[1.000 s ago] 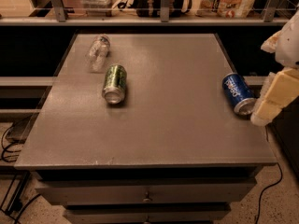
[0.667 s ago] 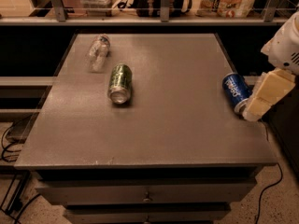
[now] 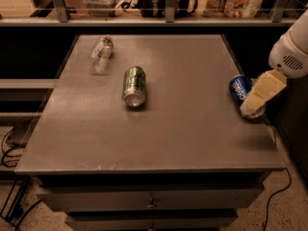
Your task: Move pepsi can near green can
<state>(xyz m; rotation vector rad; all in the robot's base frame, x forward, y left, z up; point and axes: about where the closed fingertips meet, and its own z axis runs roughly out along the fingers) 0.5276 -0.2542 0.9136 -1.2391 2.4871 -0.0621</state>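
The pepsi can is blue and lies on its side near the right edge of the grey table. The green can lies on its side near the table's middle, well to the left of the blue can. My gripper comes in from the right; its cream-coloured end reaches down over the near end of the pepsi can and hides part of it.
A clear plastic bottle lies on its side at the table's back left. A shelf with a metal rail and boxes runs behind the table. Drawers are below the front edge. Cables lie on the floor at both sides.
The green can sits a little further right in the picture. My gripper has moved left and down, closer over the pepsi can. The pepsi can has not moved on the table.
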